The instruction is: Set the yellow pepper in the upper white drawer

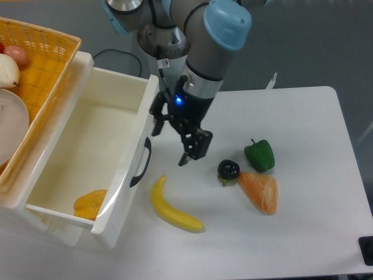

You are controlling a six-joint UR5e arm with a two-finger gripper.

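The yellow pepper (90,204) lies inside the upper white drawer (105,93), in its near corner, partly hidden by the front panel. The drawer is pulled open, and its dark curved handle (141,163) faces right. My gripper (170,146) hangs just right of the drawer's front panel, above the table. Its fingers are spread apart and hold nothing. It is well clear of the pepper.
A yellow banana (173,209) lies on the white table (303,116) below the gripper. A green pepper (260,155), a dark round fruit (228,170) and an orange wedge (261,192) lie to the right. A yellow woven basket (41,64) with food sits at upper left.
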